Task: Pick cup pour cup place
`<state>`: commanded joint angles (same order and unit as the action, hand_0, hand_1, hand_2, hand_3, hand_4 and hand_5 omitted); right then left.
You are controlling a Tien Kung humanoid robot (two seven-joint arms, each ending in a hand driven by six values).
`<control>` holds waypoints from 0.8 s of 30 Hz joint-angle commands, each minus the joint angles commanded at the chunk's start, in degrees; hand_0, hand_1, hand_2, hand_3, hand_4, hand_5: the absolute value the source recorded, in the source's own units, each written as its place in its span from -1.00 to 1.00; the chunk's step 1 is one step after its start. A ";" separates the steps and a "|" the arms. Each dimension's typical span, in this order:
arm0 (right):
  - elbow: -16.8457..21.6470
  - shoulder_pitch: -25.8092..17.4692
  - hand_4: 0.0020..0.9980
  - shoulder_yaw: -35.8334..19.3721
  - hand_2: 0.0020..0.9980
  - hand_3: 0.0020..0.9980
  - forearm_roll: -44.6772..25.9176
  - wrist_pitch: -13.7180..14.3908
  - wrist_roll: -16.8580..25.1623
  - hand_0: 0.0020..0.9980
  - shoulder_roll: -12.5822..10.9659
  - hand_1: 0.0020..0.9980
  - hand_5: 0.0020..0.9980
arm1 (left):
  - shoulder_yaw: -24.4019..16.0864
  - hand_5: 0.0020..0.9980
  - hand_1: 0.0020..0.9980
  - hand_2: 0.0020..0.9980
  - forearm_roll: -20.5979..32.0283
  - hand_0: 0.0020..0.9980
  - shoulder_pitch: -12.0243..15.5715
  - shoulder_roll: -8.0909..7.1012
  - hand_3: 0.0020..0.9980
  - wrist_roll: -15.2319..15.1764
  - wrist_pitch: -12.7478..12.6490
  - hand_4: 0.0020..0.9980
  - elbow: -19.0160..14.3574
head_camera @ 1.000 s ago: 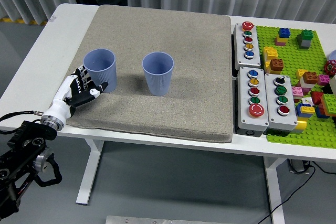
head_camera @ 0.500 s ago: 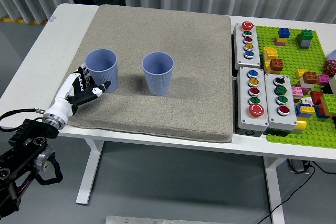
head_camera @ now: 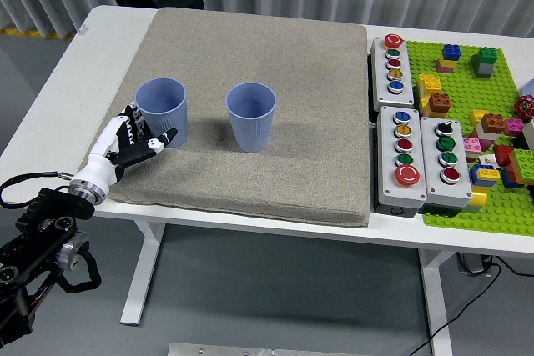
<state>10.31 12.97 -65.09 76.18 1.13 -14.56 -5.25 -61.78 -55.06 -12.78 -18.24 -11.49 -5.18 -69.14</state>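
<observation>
L hand (head_camera: 132, 141) spread, fingers just beside left blue cup (head_camera: 161, 111), holding nothing. 2nd blue cup (head_camera: 250, 116) upright to its right, both on grey mat (head_camera: 275, 47) on counter (head_camera: 108, 27). Button boxes (head_camera: 417, 156) & green brick plate (head_camera: 467, 72) well apart, right side. Person's hands at far edge.

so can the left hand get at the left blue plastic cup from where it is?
Probably yes. The left hand sits open right beside the left blue plastic cup, on its near left side, and nothing lies between them. The other blue cup stands well clear to the right.
</observation>
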 joint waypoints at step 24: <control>0.00 -0.07 -1.00 0.31 0.14 0.16 -0.12 -0.04 -0.02 0.37 -0.08 0.29 -0.98 | 0.32 -0.64 0.78 1.00 -0.71 0.85 -1.18 0.95 1.00 0.36 -1.00 0.59 1.15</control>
<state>10.31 12.90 -64.78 76.06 1.10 -14.58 -5.33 -61.46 -55.77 -13.95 -17.29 -11.13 -6.17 -67.99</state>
